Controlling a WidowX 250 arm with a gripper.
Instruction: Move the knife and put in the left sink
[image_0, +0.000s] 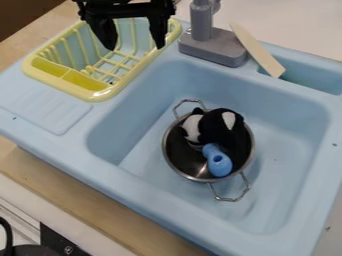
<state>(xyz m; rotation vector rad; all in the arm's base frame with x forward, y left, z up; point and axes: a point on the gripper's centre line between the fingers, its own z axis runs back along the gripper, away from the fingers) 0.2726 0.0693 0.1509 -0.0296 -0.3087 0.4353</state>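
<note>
Above the yellow dish rack at the upper left hangs the black gripper (135, 46), its two fingers spread wide with nothing held between them. Right of the grey faucet, a flat cream-coloured piece (257, 50), which may be the knife, leans at a slant with its lower end at the small recess behind the basin. It stands well to the right of the gripper and apart from it. The large blue sink (143, 150) fills the middle of the view.
A metal pot (194, 172) with two handles sits in the basin, holding a black-and-white plush toy (215, 126) and a blue object (218, 162). The yellow rack (100, 94) and grey faucet (214, 47) stand along the basin's upper side.
</note>
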